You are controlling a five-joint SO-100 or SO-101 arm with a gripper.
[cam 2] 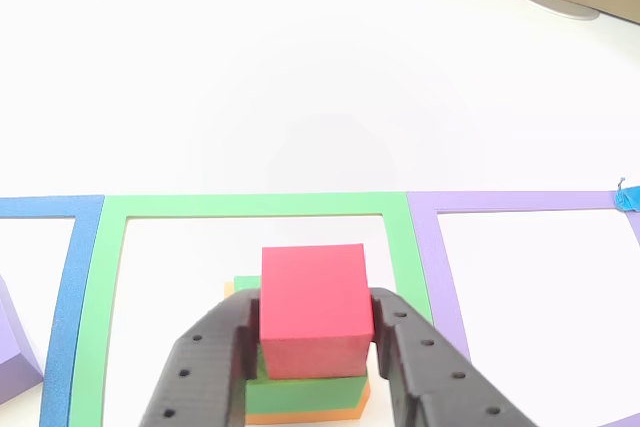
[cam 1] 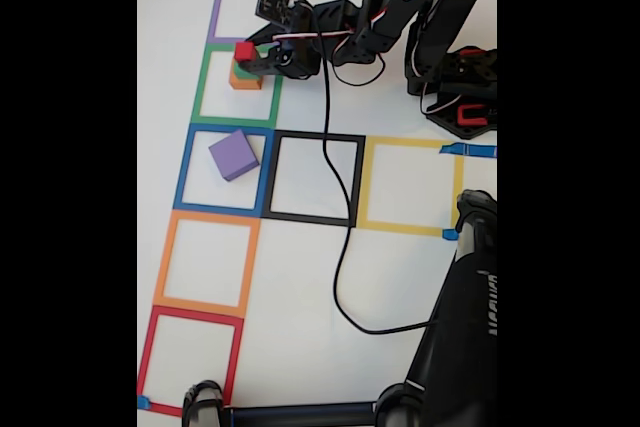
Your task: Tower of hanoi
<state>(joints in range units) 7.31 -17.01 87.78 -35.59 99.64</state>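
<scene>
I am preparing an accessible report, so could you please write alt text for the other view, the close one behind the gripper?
A black gripper closes on a red block that sits on top of a green block and an orange block, inside a green tape square on a white table. Blue and purple tape squares lie beside it, and a purple block shows at the left edge.

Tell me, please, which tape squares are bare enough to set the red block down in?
Free in the fixed view: the black square, yellow square, orange square, red square and purple square. Crowded: the green square holds the stack and the gripper around the red block; the purple block sits in the blue square.
</scene>
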